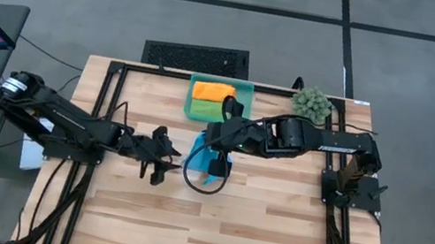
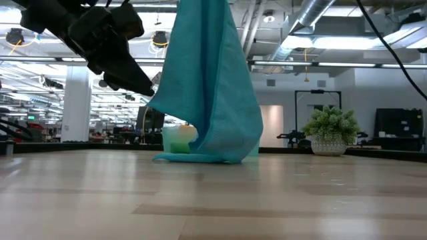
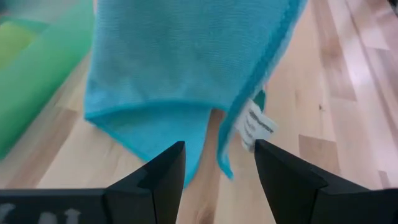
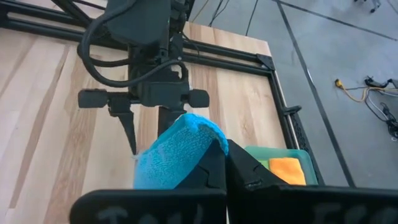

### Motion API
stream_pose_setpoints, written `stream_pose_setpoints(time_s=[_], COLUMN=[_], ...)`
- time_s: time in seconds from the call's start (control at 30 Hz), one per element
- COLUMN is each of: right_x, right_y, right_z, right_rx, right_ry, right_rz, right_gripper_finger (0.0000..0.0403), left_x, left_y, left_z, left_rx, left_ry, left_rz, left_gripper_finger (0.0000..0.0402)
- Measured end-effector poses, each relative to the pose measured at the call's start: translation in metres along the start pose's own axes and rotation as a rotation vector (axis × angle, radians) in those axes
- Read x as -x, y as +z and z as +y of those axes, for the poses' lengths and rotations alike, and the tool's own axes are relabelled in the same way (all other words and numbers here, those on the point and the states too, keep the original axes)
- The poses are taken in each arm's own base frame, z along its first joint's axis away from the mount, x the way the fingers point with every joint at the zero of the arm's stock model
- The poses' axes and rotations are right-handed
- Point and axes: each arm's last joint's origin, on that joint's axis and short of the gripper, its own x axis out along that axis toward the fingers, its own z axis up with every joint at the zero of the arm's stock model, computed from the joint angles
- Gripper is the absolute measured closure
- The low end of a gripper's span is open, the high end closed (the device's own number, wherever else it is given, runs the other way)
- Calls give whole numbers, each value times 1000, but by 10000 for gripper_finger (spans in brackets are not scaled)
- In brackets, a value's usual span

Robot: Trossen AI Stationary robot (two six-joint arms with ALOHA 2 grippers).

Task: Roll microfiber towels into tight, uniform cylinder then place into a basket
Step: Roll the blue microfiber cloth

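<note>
Blue towel (image 2: 210, 87) hangs from clenched right gripper (image 4: 221, 155)
Left gripper (image 3: 217, 163), released, waits near; a thin pinch may slip and drop it.

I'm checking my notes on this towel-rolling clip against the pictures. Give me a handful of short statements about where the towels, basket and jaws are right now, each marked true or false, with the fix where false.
1. The right gripper has its jaws shut on the blue towel. True.
2. The blue towel lies flat on the table. False: it hangs from the right gripper, its lower edge touching the wood.
3. The left gripper has its jaws open, holding nothing. True.
4. The basket is empty. False: an orange towel and a green one are in it.
5. The plant ball sits inside the basket. False: it stands beside it, at the table's corner.
</note>
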Motion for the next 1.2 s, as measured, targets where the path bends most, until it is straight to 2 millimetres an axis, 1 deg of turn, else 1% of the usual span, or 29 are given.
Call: stream_pose_setpoints(time_s=[0.1, 0.17, 0.3, 0.5, 0.67, 0.8, 0.87, 0.93, 1.17, 1.2], right_x=[0, 0, 0, 0, 0, 0, 0, 0, 0, 0], right_y=[0, 0, 0, 0, -1, -1, -1, -1, -1, -2], right_z=[0, 0, 0, 0, 0, 0, 0, 0, 0, 0], right_rx=[0, -2, -2, 1, 2, 3, 2, -3, -4, -3], right_ry=[0, -1, -1, 0, 1, 1, 1, 1, 2, 2], right_rz=[-1, -5, -4, 3, 7, 9, 9, 10, 14, 16], right_gripper_finger=[397, 398, 398, 398, 397, 398, 398, 398, 398, 398], left_x=[-9, -19, -31, -34, -34, -34, -35, -35, -35, -35], left_y=[-1, -3, -10, -12, -8, -8, -8, -8, -4, -4], left_z=[-2, -4, -2, -3, -4, -4, -4, -4, -6, -6], left_rx=[-23, -38, -49, -62, -76, -87, -87, -91, -131, -134], left_ry=[-32, -39, -1, 3, -9, -18, -17, -18, -29, -30], left_rz=[-1, -2, 46, 58, 15, 15, 17, 13, -32, -32], left_gripper_finger=[217, 217, 217, 217, 217, 222, 236, 259, 381, 391])
